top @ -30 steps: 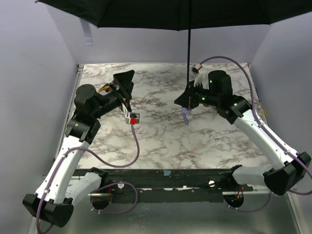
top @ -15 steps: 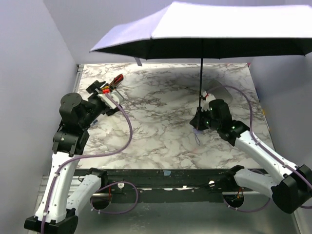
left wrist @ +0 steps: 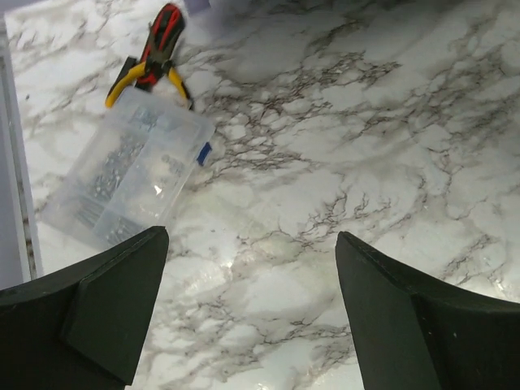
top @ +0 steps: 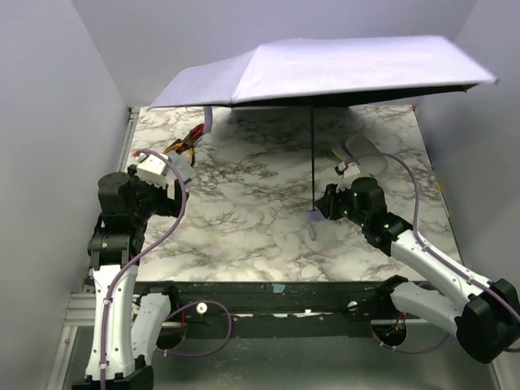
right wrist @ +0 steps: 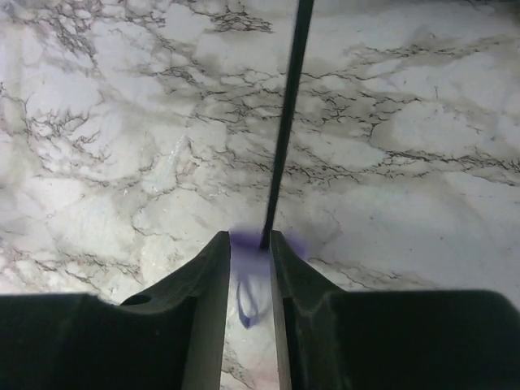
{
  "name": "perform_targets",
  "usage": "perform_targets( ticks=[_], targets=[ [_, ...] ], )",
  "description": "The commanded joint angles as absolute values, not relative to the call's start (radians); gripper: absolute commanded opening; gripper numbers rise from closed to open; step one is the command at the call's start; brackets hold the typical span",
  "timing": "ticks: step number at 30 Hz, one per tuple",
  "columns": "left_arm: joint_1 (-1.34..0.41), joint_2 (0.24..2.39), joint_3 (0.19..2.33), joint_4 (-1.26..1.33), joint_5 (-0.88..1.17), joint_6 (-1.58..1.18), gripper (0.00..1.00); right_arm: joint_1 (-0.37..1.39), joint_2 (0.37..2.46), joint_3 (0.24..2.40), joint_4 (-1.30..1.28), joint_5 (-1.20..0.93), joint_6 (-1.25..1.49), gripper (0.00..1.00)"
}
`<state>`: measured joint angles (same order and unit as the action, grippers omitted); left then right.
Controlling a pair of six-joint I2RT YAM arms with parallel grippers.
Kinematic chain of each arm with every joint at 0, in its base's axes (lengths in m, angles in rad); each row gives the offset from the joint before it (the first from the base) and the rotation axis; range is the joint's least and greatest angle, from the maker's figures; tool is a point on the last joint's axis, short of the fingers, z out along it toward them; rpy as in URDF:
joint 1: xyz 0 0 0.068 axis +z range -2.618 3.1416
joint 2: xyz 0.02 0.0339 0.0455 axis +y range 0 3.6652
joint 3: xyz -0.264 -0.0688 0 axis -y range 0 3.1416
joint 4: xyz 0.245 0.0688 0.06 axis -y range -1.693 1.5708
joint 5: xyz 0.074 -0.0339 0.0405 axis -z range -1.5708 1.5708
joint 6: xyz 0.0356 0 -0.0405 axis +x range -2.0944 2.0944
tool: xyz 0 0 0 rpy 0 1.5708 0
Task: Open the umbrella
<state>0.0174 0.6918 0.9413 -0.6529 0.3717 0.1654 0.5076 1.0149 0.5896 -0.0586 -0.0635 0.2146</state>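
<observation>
The umbrella point(top: 341, 69) is fully spread. Its lavender canopy fills the upper part of the overhead view, and its thin black shaft point(top: 313, 162) runs straight down to the small handle point(right wrist: 248, 244), which sits on or just above the marble surface point(top: 268, 236) right of centre.

The right jaws stand close on either side of that handle. The handle is blurred in the wrist view, so I can't tell whether they are pinching it or merely flanking it. The left jaws are spread wide with nothing between them, over at the left of the frame and well apart from the umbrella.

What worries me is the balance. It's a broad, top-heavy canopy on a thin stick with one small foot. If the right jaws aren't gripping, I'd expect it to tip over, and the left arm is too far off to catch it. The canopy's right edge also looks close to the side wall, so any swing of the arm could catch it there.

Red-and-yellow pliers point(left wrist: 154, 57) and a clear plastic parts box point(left wrist: 122, 175) lie at the upper left, near the canopy's low corner, where a falling rim might land. A grey plastic tray point(top: 361, 150) lies beneath the canopy just behind the right arm. The canopy hides much of the back of the surface from overhead.
</observation>
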Motion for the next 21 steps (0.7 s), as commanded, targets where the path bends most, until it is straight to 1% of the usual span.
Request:
perform_targets(
  ticks=[1,2,3,4,5,7,10,12,13,14,18,21],
  targets=[
    [0.105,0.628,0.908,-0.701,0.457,0.048,0.86,0.507,0.960,0.541,0.003,-0.034,0.195,0.33],
    [0.107,0.613,0.903,-0.708,0.483,0.051,0.86,0.508,0.950,0.537,0.004,-0.035,0.193,0.39],
    [0.106,0.596,0.899,-0.719,0.517,0.067,0.87,0.508,0.941,0.537,0.003,-0.046,0.184,0.51],
    [0.106,0.583,0.900,-0.745,0.546,0.099,0.89,0.507,0.927,0.539,-0.017,-0.062,0.175,0.57],
    [0.105,0.579,0.905,-0.771,0.563,0.129,0.90,0.508,0.912,0.541,-0.036,-0.078,0.165,0.59],
    [0.106,0.573,0.911,-0.824,0.507,0.149,0.91,0.507,0.861,0.548,-0.072,-0.098,0.149,0.65],
    [0.110,0.566,0.903,-0.869,0.436,0.176,0.91,0.507,0.778,0.543,-0.120,-0.112,0.109,0.77],
    [0.124,0.567,0.897,-0.872,0.412,0.158,0.94,0.508,0.722,0.547,-0.169,-0.109,0.065,0.81],
    [0.131,0.571,0.897,-0.871,0.403,0.155,0.97,0.508,0.685,0.550,-0.186,-0.107,0.039,0.82],
    [0.133,0.573,0.896,-0.866,0.376,0.145,0.98,0.508,0.661,0.552,-0.190,-0.107,0.012,0.83],
    [0.143,0.549,0.901,-0.817,0.159,0.100,0.98,0.508,0.576,0.610,-0.296,-0.010,-0.121,0.87],
    [0.143,0.521,0.913,-0.812,0.074,0.190,0.99,0.506,0.535,0.653,-0.385,0.048,-0.233,0.91]
  ],
)
